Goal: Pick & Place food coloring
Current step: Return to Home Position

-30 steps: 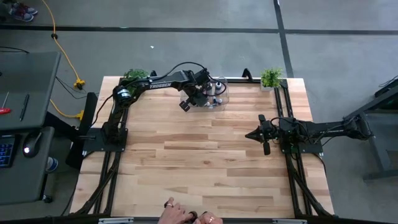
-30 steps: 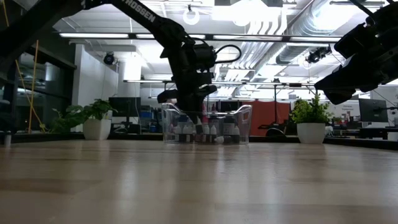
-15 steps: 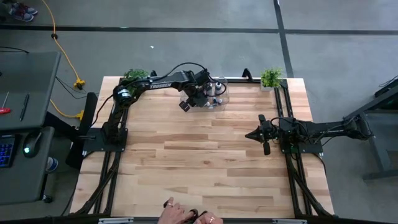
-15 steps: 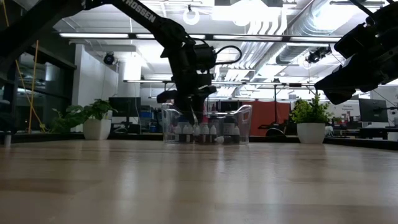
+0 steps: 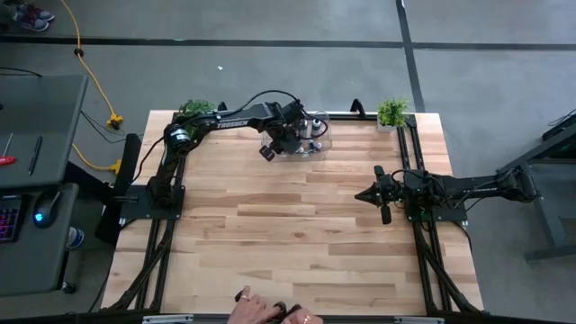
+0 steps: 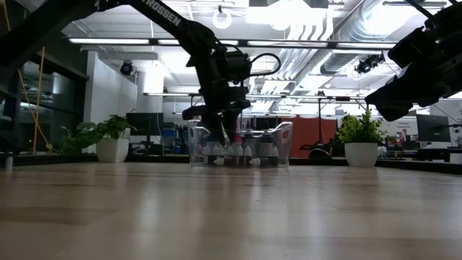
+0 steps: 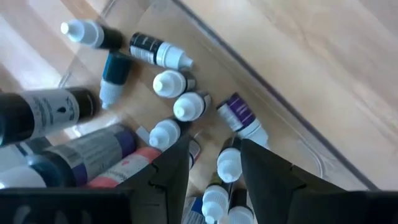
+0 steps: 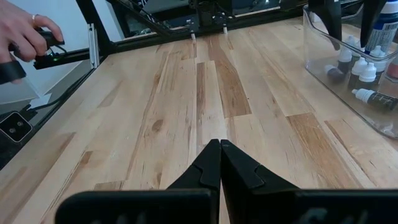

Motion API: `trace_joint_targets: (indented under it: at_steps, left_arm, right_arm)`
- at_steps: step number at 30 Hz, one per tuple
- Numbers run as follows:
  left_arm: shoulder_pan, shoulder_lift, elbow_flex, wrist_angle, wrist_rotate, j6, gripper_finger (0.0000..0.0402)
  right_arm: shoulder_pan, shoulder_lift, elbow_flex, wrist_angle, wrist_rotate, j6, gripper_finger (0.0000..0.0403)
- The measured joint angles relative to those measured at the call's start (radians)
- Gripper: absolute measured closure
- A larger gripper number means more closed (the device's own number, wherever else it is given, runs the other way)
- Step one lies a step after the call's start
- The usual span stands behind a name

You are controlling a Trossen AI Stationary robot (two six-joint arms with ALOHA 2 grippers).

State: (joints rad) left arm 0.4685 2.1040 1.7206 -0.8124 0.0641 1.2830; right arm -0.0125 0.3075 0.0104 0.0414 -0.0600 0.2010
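Note:
The food coloring bottles (image 7: 176, 83) are in a clear plastic bin (image 5: 317, 126) at the table's far edge; some stand, others lie on its floor. Small white-capped ones (image 7: 189, 106) are in the middle, and larger dark, blue and pink ones (image 7: 93, 149) lie to one side. My left gripper (image 7: 214, 167) is open and points down into the bin (image 6: 281, 144) from above. A white-capped bottle (image 7: 229, 163) shows between its fingertips; I cannot tell whether they touch it. My right gripper (image 5: 360, 195) is shut and waits above the table's right side, holding nothing.
Two small potted plants (image 5: 196, 108) (image 5: 391, 112) stand at the far corners. A person's hands (image 5: 270, 313) rest at the near edge, holding a dark device (image 8: 43, 46). Bare wooden tabletop (image 5: 288, 234) stretches between the bin and the near edge.
My left gripper has stayed at about the same height inside the bin as a second ago. The bottles and the right arm have kept still.

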Motion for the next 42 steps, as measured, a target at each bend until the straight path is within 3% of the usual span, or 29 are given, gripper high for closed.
trace_joint_targets:
  at_steps: [6,12,20,28,34,38,42]
  left_arm:
    - [-0.012,0.008,0.043,-0.013,-0.103,-0.050,0.0262]
    - [-0.011,-0.033,0.084,0.006,-0.105,-0.107,0.0262]
    - [-0.036,-0.147,0.086,0.027,-0.103,-0.445,0.0262]
    - [-0.101,-0.299,0.086,-0.042,0.006,-0.877,0.0262]
    - [-0.172,-0.409,0.085,-0.194,0.118,-1.207,0.0262]
    - [-0.233,-0.482,0.058,-0.242,0.180,-1.300,0.0282]
    - [-0.294,-0.570,-0.036,-0.196,0.192,-1.326,0.0337]
  right_arm:
    - [0.000,0.000,0.000,0.000,0.000,0.000,0.0402]
    - [0.000,0.000,0.000,0.000,0.000,0.000,0.0402]
    - [0.000,0.000,0.000,0.000,0.000,0.000,0.0402]
    - [0.000,0.000,0.000,0.000,0.000,0.000,0.0402]
    - [0.000,0.000,0.000,0.000,0.000,0.000,0.0402]
    - [0.000,0.000,0.000,0.000,0.000,0.000,0.0402]
    - [0.000,0.000,0.000,0.000,0.000,0.000,0.0402]
